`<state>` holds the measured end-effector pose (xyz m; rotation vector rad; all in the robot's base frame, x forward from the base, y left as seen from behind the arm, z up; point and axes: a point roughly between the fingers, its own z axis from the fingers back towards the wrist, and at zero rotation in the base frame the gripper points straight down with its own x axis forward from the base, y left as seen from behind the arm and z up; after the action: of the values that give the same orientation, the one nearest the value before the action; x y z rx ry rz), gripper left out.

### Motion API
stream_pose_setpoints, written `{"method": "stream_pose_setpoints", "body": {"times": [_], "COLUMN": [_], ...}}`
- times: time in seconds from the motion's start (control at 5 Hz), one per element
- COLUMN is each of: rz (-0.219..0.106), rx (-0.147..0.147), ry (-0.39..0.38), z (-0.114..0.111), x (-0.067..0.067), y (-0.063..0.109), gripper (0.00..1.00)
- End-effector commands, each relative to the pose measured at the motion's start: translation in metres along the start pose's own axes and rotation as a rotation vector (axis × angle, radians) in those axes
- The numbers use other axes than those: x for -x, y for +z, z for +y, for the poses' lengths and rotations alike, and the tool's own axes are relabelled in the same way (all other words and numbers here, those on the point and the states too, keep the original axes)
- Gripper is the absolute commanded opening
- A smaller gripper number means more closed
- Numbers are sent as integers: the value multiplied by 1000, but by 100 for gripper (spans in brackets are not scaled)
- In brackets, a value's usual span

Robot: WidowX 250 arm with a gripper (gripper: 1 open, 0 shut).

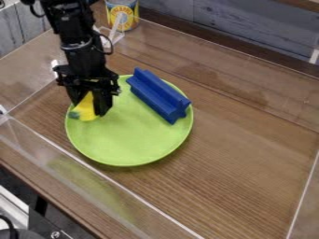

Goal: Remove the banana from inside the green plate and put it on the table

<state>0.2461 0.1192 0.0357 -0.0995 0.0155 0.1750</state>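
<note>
i am pointing my pincer (90, 107) straight down over the left part of the green plate (131, 142), and my fingers (104, 97) are straddling the banana (82, 116), which is gripped and lifted just above the plate near its left rim. my fingers are hiding most of it. the blue ridged block (159, 93) is sitting on the plate's far right side. the plate is resting on the table (249, 121), with a yellow can (121, 14) standing behind.
</note>
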Motion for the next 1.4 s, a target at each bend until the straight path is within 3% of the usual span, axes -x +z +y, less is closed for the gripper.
{"method": "stream_pose_setpoints", "body": {"times": [0.0, 0.4, 0.8, 1.2], "rz": [-62, -70, -83, -87], "rx": [-15, 8, 30, 50], "ry": [-28, -133, -144, -167], "z": [-15, -45, -77, -134], "x": [-15, -14, -3, 8], "y": [27, 54, 67, 77], "gripper": [0, 0, 0, 0]}}
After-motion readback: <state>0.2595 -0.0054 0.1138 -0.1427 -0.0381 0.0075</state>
